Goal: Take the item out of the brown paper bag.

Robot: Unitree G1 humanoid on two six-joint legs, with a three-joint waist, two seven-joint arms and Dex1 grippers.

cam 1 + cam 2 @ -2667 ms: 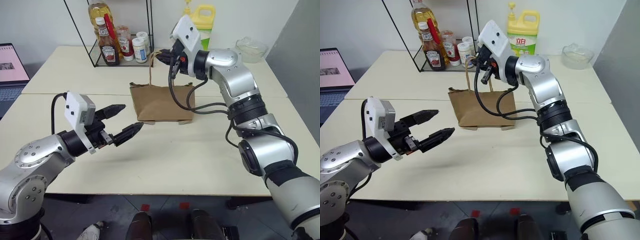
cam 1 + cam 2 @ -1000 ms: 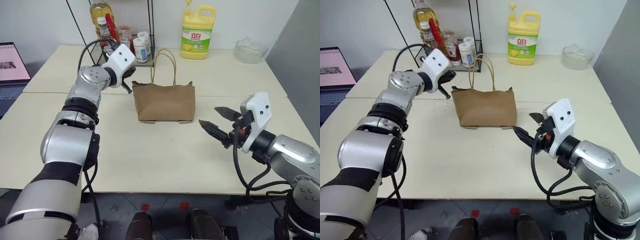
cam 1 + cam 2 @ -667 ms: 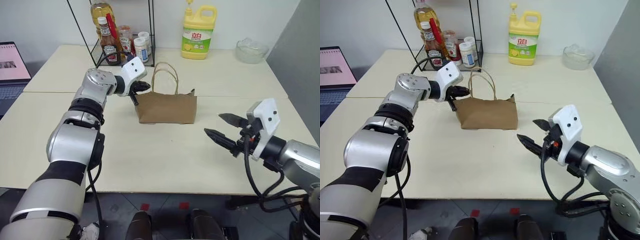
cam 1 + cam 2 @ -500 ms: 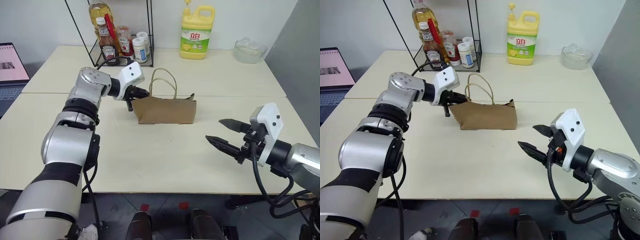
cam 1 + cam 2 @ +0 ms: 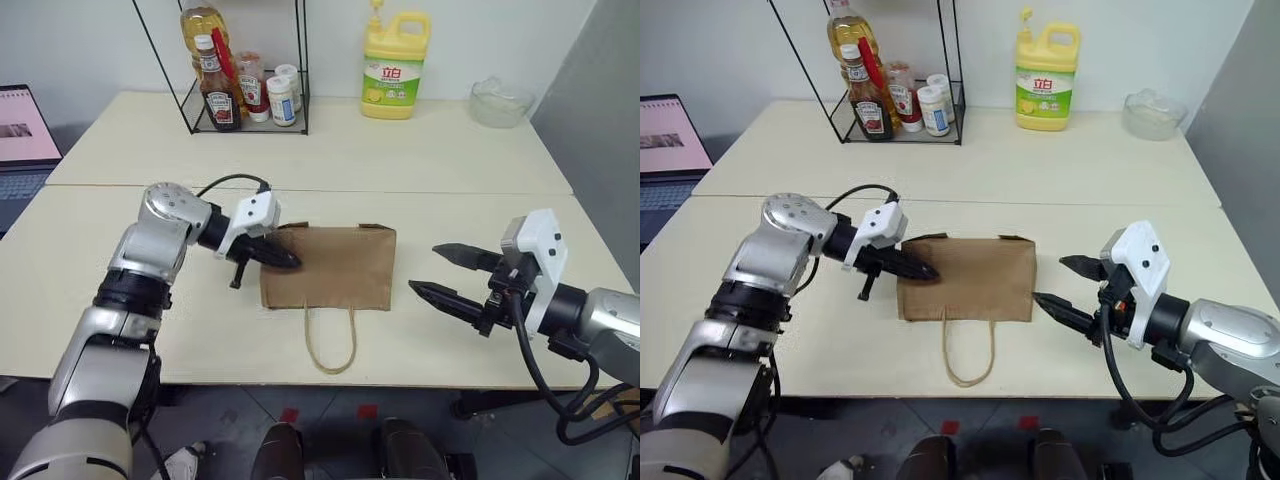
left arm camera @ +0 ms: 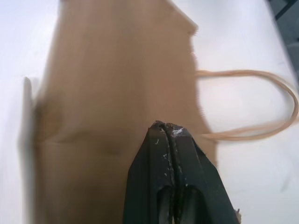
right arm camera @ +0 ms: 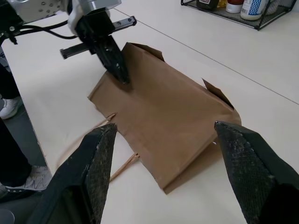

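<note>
One brown paper bag [image 5: 335, 267] lying flat on the near table [image 5: 200, 330], open mouth toward the front edge, two tan cord handles [image 5: 331, 345] looped out past it onto the tabletop. Contents not visible; no telling from here where the item sits. Left gripper [image 5: 285, 260] holding its tip above the bag's upper left part, jaws pressed together, nothing visibly pinched between them. Right gripper [image 5: 432, 274] just beside the bag's right edge, clear of it, jaws spread wide and empty. On the far table, one black wire rack [image 5: 245, 110] holding a tall oil bottle [image 5: 201, 25], two ketchup bottles [image 5: 218, 95] and two small white jars [image 5: 281, 100]. One yellow detergent jug [image 5: 393, 70] right of the rack, standing upright. One clear glass bowl [image 5: 499, 102] near the far right corner. One laptop [image 5: 25, 140] at the left edge, screen lit.
</note>
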